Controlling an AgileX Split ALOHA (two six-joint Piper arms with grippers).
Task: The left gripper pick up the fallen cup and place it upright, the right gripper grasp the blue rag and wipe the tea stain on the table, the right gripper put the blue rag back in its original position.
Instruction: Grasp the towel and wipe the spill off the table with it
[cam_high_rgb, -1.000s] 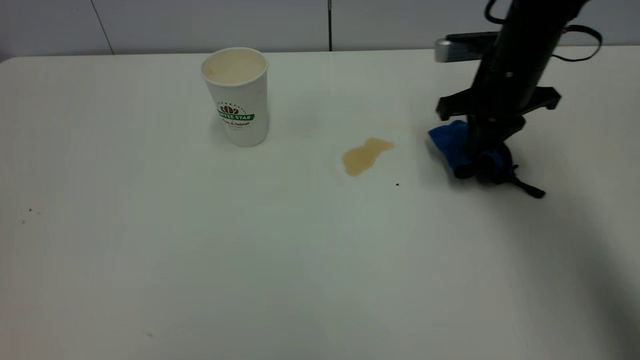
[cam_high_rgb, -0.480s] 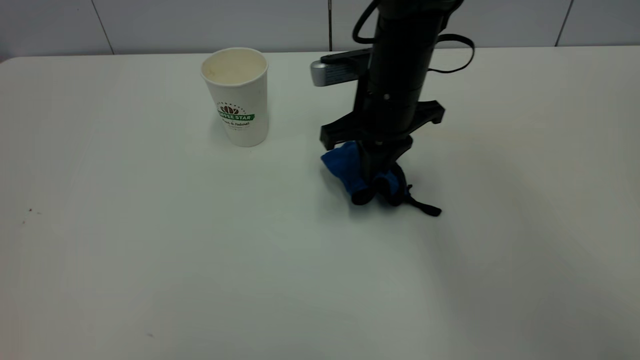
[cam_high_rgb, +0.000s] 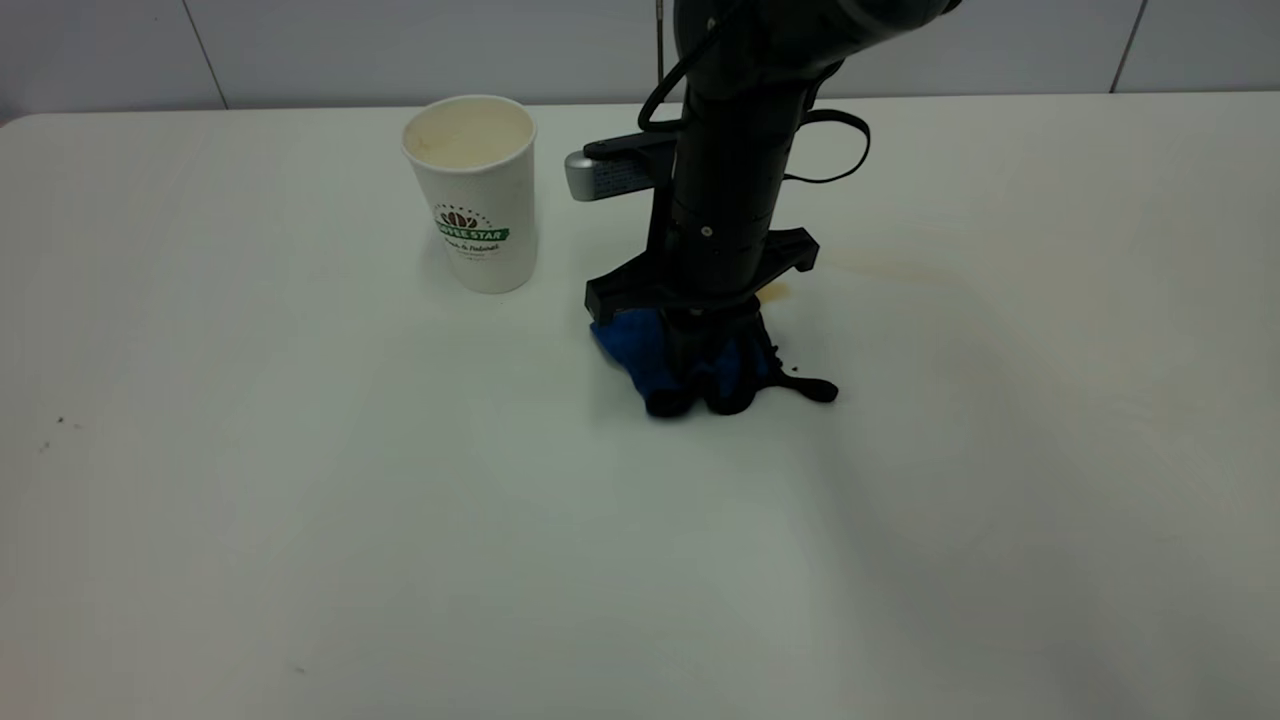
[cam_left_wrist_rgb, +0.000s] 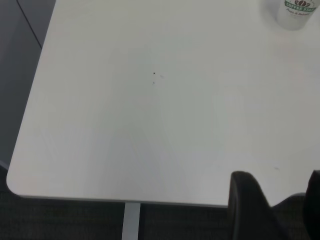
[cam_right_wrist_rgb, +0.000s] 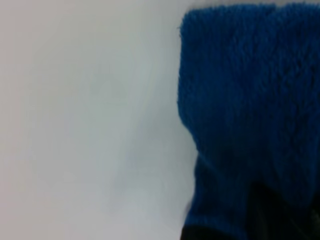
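The white cup (cam_high_rgb: 471, 190) with the green logo stands upright on the table (cam_high_rgb: 300, 500) at the back left; its base also shows in the left wrist view as the cup (cam_left_wrist_rgb: 298, 11). My right gripper (cam_high_rgb: 700, 392) points straight down, shut on the blue rag (cam_high_rgb: 640, 355), and presses it onto the table right of the cup. The rag (cam_right_wrist_rgb: 245, 110) fills the right side of the right wrist view. Only a small brown edge of the tea stain (cam_high_rgb: 775, 292) shows behind the gripper's crossbar. My left gripper (cam_left_wrist_rgb: 280, 210) hangs open off the table's edge, out of the exterior view.
A faint brownish smear (cam_high_rgb: 900, 270) runs over the table to the right of the rag. The rag's black loop tag (cam_high_rgb: 812, 388) trails to the right. Tiny dark specks (cam_high_rgb: 58, 422) lie at the far left. A tiled wall (cam_high_rgb: 400, 50) is behind.
My right gripper has dragged the blue rag leftward from the right of the table across the tea stain. The puddle is now almost all covered or wiped. The cup has not moved.
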